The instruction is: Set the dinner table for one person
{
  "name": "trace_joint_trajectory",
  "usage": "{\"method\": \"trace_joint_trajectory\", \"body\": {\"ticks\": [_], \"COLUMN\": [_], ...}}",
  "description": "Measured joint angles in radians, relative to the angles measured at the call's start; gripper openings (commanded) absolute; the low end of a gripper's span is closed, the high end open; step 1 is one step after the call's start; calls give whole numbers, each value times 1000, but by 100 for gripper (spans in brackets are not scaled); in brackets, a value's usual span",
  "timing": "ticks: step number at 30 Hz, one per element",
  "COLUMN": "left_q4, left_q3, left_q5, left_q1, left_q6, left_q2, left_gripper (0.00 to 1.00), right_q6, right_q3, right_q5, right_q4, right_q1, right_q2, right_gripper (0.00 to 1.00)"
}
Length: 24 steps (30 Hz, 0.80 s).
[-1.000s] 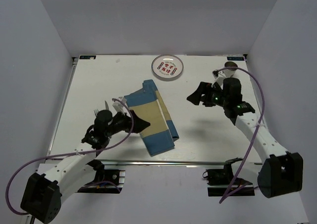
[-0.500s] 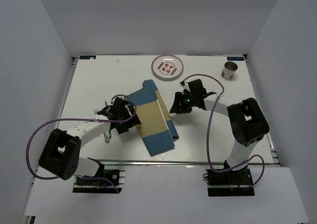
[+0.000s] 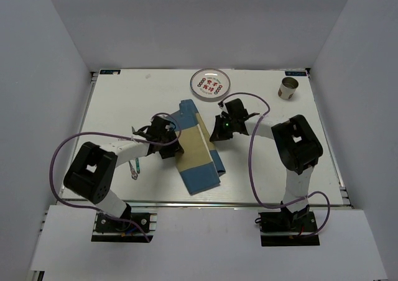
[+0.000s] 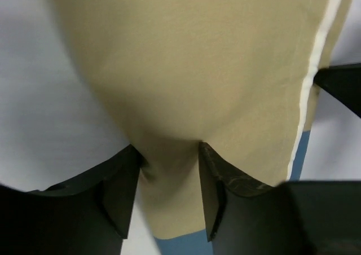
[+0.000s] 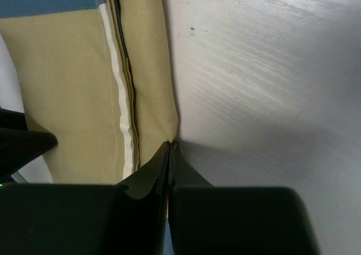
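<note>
Now both arms have swung in onto the folded blue-and-tan placemat (image 3: 198, 156), which lies askew in the middle of the white desk (image 3: 124, 101). My right arm (image 3: 261, 127) has its jaws pressed together, nipping the cloth's right fold. My left arm (image 3: 127, 149) has its jaws half spread astride the left edge, not yet pinching. A second ago both sets stood wide and off the cloth, the right one up by the cup (image 3: 287, 88). I judge unfolding comes next.

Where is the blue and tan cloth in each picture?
Top view: the cloth lies in the middle of the table.
Left wrist: cloth fills most of the picture.
Right wrist: cloth fills the left half.
Shared landmark: the white table beside it.
</note>
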State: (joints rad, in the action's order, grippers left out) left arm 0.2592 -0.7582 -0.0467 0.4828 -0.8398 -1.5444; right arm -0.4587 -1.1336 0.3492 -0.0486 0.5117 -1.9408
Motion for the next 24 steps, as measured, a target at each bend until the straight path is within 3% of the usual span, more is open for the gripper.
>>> {"method": "trace_joint_trajectory", "body": {"ticks": [5, 9, 13, 24], "left_q4": [-80, -126, -118, -69], "left_q3": [-68, -103, -175, -386], "left_q5": [-115, -195, -227, -239], "left_q1": [7, 31, 64, 104], "left_q6": [48, 83, 111, 154], "left_q2": [-98, -138, -189, -288], "left_gripper": [58, 72, 80, 87], "right_q6": [-9, -8, 1, 29], "right_q3": [9, 71, 79, 90], "right_q5": [-52, -139, -239, -443], "right_q4": [-1, -36, -97, -249], "right_q1": [-14, -54, -98, -259], "right_q2": [14, 114, 212, 347], "right_gripper": [0, 0, 0, 0]}}
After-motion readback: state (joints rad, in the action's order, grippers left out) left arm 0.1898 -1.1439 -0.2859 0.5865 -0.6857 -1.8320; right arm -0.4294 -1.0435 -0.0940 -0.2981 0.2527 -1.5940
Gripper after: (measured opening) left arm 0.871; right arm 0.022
